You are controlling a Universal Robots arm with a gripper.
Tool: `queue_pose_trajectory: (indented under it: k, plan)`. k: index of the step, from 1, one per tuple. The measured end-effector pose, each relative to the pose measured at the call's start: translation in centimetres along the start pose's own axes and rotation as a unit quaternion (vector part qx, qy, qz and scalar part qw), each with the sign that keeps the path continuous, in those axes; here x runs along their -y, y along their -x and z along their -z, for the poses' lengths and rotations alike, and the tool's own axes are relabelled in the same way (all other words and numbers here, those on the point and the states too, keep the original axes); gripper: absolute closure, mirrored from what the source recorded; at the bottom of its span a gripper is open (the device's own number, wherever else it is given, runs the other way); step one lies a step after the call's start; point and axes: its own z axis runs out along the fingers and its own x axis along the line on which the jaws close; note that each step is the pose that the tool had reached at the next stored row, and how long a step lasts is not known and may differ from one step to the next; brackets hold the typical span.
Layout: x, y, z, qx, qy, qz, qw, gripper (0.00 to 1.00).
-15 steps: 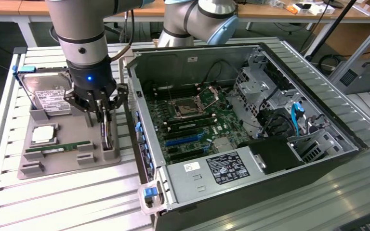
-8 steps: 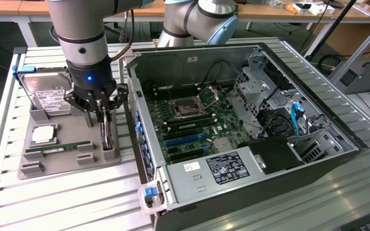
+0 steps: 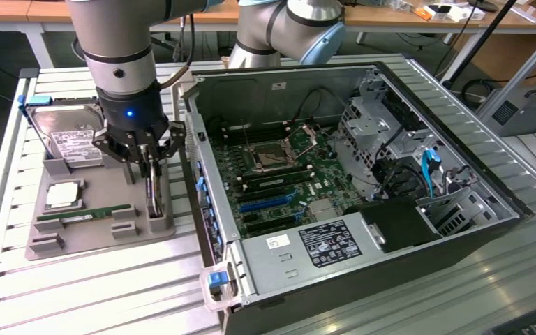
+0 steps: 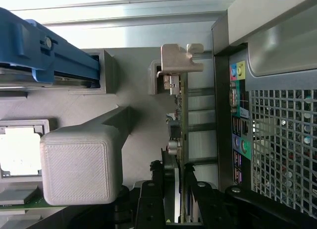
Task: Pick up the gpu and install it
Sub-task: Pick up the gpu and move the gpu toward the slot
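One step is half done: the gripper [image 3: 147, 164] has its jaws clenched on the gpu [image 4: 181, 140], which stands on edge at the tray [image 3: 100, 241] edge beside the computer case [image 3: 203, 91]. Lifting and installing are not yet done.

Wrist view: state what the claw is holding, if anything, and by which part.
The claw appears clamped on the gpu, one finger on each flat face, along its upper edge away from the bracket end. The card stands on edge in the tray.
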Motion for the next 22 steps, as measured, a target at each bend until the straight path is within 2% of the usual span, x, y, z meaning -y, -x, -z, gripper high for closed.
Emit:
queue_pose_trajectory:
  k: [22]
  plan:
    - [0.03,0.02,0.67,0.0,0.0,0.0,1.0,0.73]
